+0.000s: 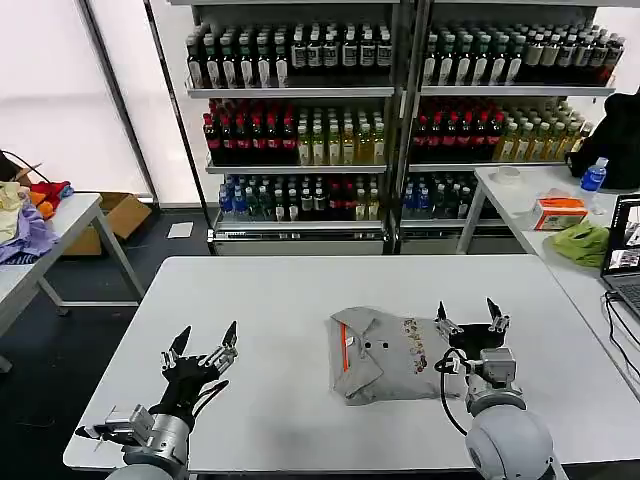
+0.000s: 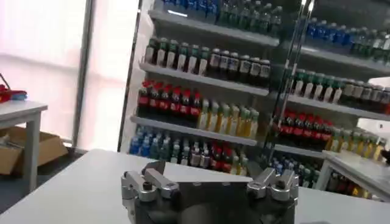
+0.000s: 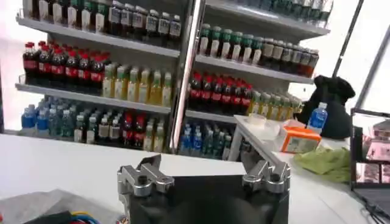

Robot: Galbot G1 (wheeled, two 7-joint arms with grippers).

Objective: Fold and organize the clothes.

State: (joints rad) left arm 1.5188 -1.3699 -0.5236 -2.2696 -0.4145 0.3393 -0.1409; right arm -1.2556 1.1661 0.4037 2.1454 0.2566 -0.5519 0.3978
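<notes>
We see the folded grey shirt [image 1: 388, 354] lying on the white table [image 1: 300, 300], toward its near right. Our right gripper [image 1: 471, 318] hovers released at its edge; our left gripper [image 1: 204, 345] waits open, well apart.

black pronged left hand [image 1: 205, 345] and right hand [image 1: 472, 318], silver wrists, black cables

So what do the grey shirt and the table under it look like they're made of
The folded grey shirt looks like soft matte woven or knit fabric, likely cotton: it creases and lies limp, with a collar, buttons and a printed logo. The white table appears to be a smooth, hard laminate or plastic top with a faint sheen, though its core can't be told.
</notes>
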